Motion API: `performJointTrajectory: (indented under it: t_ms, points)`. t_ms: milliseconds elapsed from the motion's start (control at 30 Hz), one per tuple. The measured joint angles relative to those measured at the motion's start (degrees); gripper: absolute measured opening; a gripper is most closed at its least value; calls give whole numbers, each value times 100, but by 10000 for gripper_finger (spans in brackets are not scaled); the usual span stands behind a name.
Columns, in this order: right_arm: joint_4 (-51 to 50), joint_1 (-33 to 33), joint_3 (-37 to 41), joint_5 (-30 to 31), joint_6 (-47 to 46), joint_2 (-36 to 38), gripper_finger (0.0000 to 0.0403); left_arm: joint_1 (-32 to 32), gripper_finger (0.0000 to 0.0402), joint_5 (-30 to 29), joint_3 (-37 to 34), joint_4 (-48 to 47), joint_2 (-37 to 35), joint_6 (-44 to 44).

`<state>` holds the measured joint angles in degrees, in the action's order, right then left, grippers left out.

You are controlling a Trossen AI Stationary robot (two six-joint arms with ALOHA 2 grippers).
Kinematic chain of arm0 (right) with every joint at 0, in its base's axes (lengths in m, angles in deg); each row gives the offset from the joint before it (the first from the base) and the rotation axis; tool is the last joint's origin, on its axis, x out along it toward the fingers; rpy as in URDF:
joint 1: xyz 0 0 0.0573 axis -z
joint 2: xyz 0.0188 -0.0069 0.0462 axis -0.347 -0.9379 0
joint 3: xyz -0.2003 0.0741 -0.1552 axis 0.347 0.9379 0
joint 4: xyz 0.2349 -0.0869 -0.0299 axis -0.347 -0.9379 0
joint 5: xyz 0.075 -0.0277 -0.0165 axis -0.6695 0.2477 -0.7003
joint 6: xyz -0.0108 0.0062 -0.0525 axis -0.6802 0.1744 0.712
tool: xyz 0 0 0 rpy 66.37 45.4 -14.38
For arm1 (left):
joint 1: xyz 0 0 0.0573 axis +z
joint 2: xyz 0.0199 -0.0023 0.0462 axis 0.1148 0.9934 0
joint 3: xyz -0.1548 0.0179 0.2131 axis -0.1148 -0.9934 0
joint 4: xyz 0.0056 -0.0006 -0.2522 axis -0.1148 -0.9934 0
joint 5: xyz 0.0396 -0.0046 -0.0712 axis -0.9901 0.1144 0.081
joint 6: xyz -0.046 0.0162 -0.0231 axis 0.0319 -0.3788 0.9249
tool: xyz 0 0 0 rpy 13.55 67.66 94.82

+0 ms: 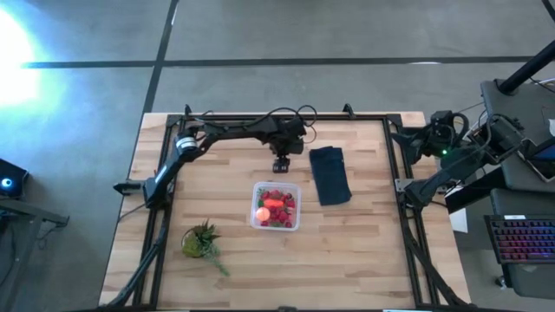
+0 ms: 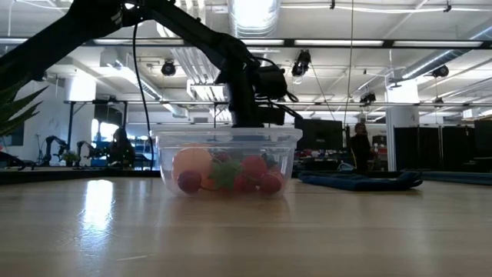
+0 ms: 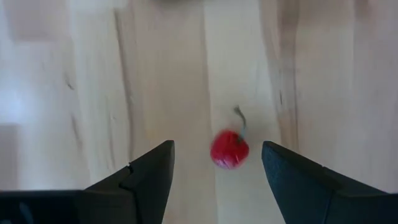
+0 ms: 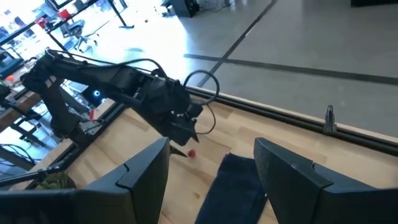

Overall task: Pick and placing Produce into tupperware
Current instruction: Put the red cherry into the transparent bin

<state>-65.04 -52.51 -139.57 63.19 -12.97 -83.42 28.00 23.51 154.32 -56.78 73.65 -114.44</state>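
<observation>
Pale wood planks make up the table (image 1: 347, 234), and near its middle sits the clear plastic box (image 1: 277, 206). Inside the box lie many small red berries (image 1: 279, 208), a round peach-orange ball (image 1: 262, 212) on its left side, and an orange-red piece among the berries. In the low view the box (image 2: 227, 161) shows the ball (image 2: 191, 162) and the red berries (image 2: 254, 177) piled against its see-through wall.

The left gripper (image 1: 281, 164) hangs over the table just behind the box, on the far side from the camera's near edge. In the left wrist view its two dark fingers (image 3: 146, 177) stand wide apart with nothing between them, and one lone red berry (image 3: 229, 149) with a short stem lies on the bare wood below, in the gap but closer to one finger. The right wrist view shows the same berry (image 4: 191, 153) on the table right under the left gripper (image 4: 180, 138).

A dark navy folded cloth (image 1: 329, 174) lies just to the right of the box. A green leafy bunch (image 1: 201, 243) rests toward the near left part of the table, well apart from the box.

The right gripper (image 4: 211, 168) waits off the table's right edge, fingers spread wide and holding nothing.
</observation>
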Motion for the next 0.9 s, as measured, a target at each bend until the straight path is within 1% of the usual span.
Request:
performJointTrajectory:
  t_ms: [133, 267, 400, 733, 833, 900]
  points:
    - [0, 0, 0, 104, 7, 2, 226, 0, 228, 13, -2, -395, 0, 40]
    - [0, 0, 0, 104, 9, 9, 226, 0, 228, -20, -17, -408, 0, 540]
    - [0, 0, 0, 110, 16, 13, 226, -2, 228, -18, -20, -483, 0, 693]
    - [0, 0, 0, 255, 31, 13, 226, -11, 228, -20, -22, -768, -2, 663]
    - [0, 0, 0, 255, 26, 13, 226, -11, 228, -204, -22, -605, -2, 295]
    - [0, 0, 0, 255, 26, 13, 226, -14, 228, -209, 52, -590, -2, 110]
